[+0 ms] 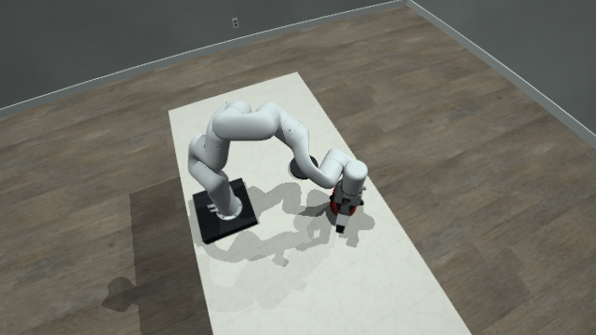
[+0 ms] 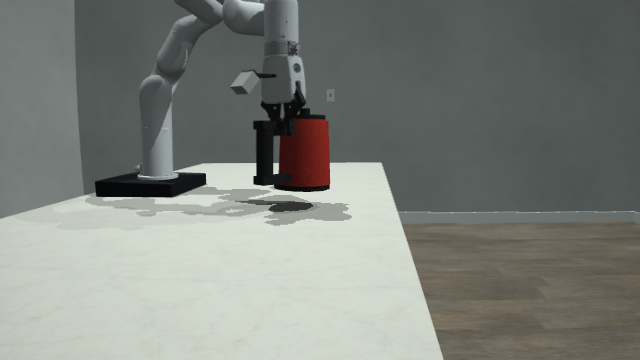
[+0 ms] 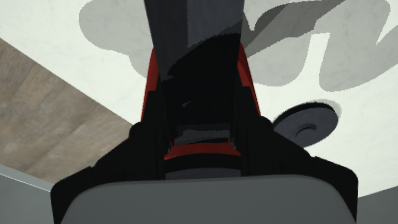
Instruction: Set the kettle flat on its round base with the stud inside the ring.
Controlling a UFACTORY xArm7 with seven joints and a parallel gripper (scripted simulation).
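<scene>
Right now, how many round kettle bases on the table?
1. The dark grey round base disk lies flat on the white table, partly hidden behind the arm in the top view, apart from the red kettle held in the hand.
</scene>
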